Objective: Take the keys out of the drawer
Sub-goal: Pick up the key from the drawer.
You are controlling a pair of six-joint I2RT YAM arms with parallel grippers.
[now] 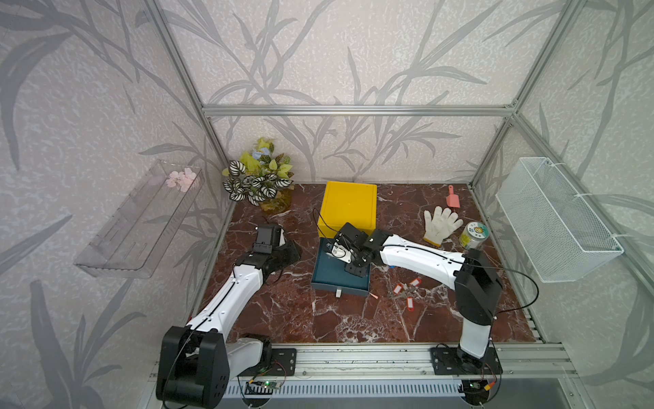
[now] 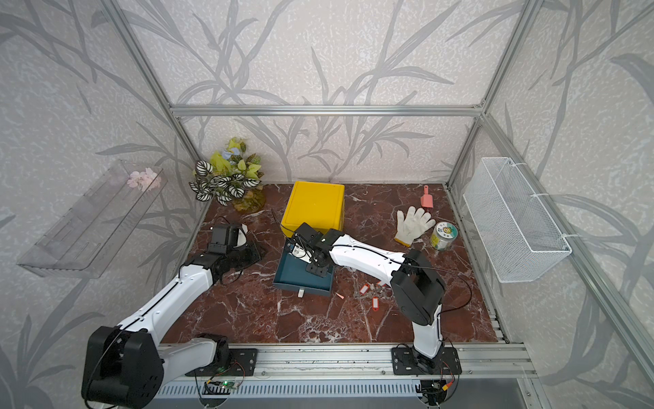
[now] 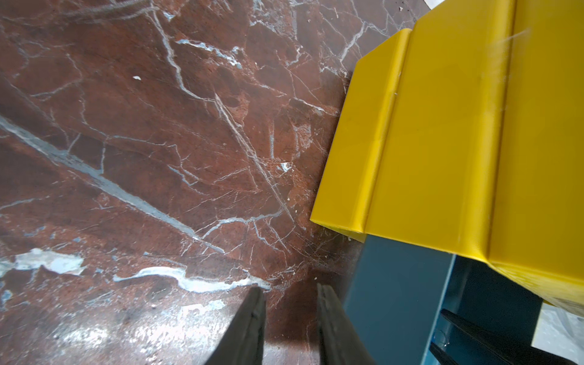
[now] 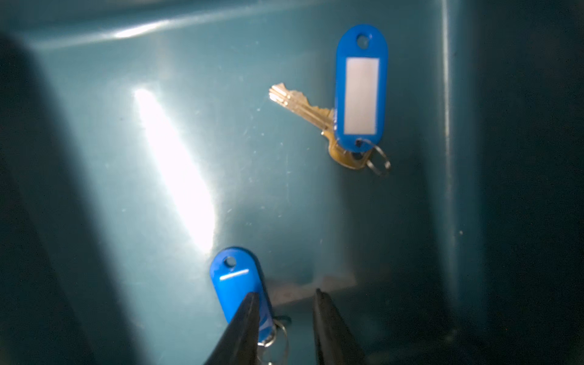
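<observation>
- A small gold-coloured metal key on a ring with a blue oblong plastic tag (image 4: 360,94) is seen on the floor of the open dark teal plastic drawer (image 1: 329,274), near one of its side walls.
- A second blue-tagged key (image 4: 235,281) lies on the same floor. It is partly hidden behind one fingertip (image 4: 249,308) of the right gripper (image 4: 285,292).
- The right gripper is lowered into the drawer with its jaws parted. The gap between them is empty, and nothing is grasped.
- The drawer sticks out towards the front edge of the bench (image 1: 318,318), a red-brown marble-patterned surface. It comes from a yellow plastic box (image 1: 348,205) set at the middle of the back edge.
- A group of silver keys with red plastic tags (image 1: 398,289) lies on the bench just beside the drawer's front right corner.
- The left gripper (image 3: 290,287) is held over bare bench just beside the drawer's left wall. Its jaws are parted and nothing is held.
- A white knitted glove (image 1: 441,223), a pink plastic scoop (image 1: 452,200) and a round jar (image 1: 473,235) are grouped near the back right corner.
- A potted leafy plant (image 1: 260,180) stands in the back left corner.
</observation>
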